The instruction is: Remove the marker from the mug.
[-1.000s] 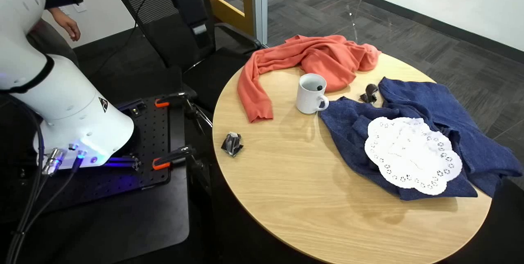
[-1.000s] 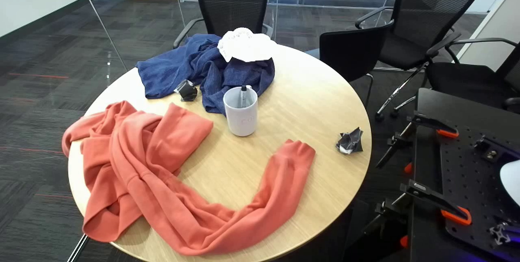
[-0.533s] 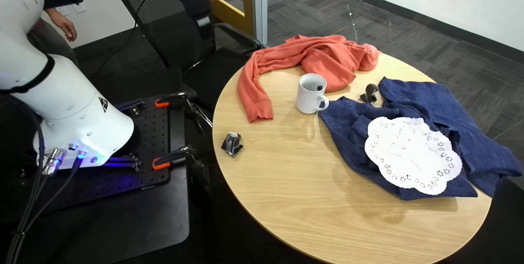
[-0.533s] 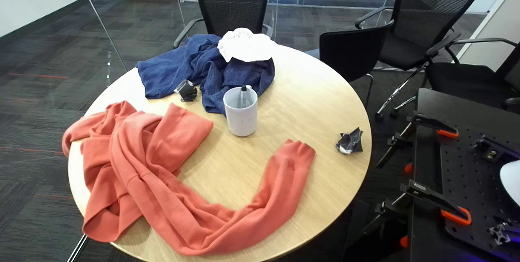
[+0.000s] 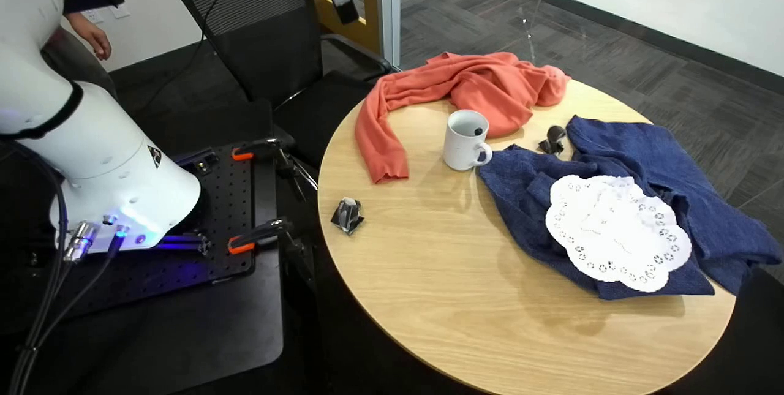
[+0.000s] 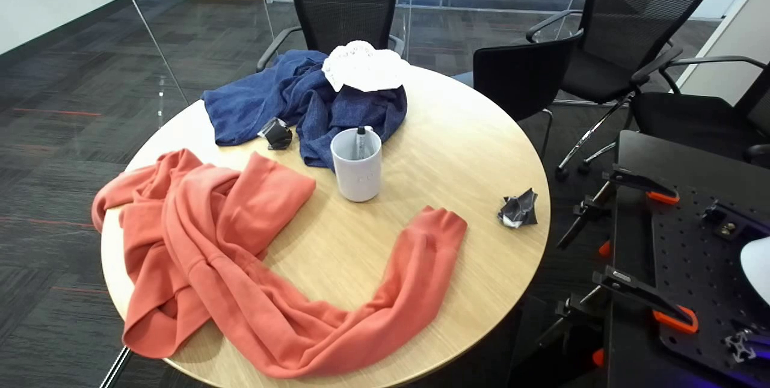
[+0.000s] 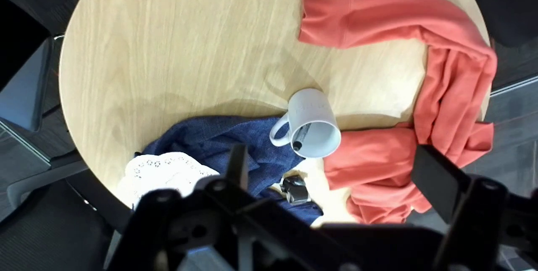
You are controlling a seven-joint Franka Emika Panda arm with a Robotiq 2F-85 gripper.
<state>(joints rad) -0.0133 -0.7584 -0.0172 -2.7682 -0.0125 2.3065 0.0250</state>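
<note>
The white mug (image 5: pixel 460 149) stands upright on the round table, its handle beside the blue cloth. It also shows in an exterior view (image 6: pixel 359 180) and in the wrist view (image 7: pixel 310 105). The marker (image 6: pixel 361 142) leans inside the mug, dark cap up near the rim on the handle side. In the wrist view the marker (image 7: pixel 301 134) shows cap and grey body; in an exterior view only its cap (image 5: pixel 478 131) shows. My gripper (image 7: pixel 332 157) is wide open and empty, well above the table. Part of the gripper (image 5: pixel 345 6) shows at the top of an exterior view.
A red sweatshirt (image 5: pixel 490 86) lies beside the mug. A blue cloth (image 5: pixel 527 193) with a white doily (image 5: pixel 618 233) on it lies on the handle side. One crumpled black object (image 5: pixel 553 139) lies between the cloths; another (image 5: pixel 348 216) lies near the table edge.
My gripper has moved right and slightly up in an exterior view, and its dark tip has shifted left along the top edge in an exterior view. The mug and marker have not moved.
</note>
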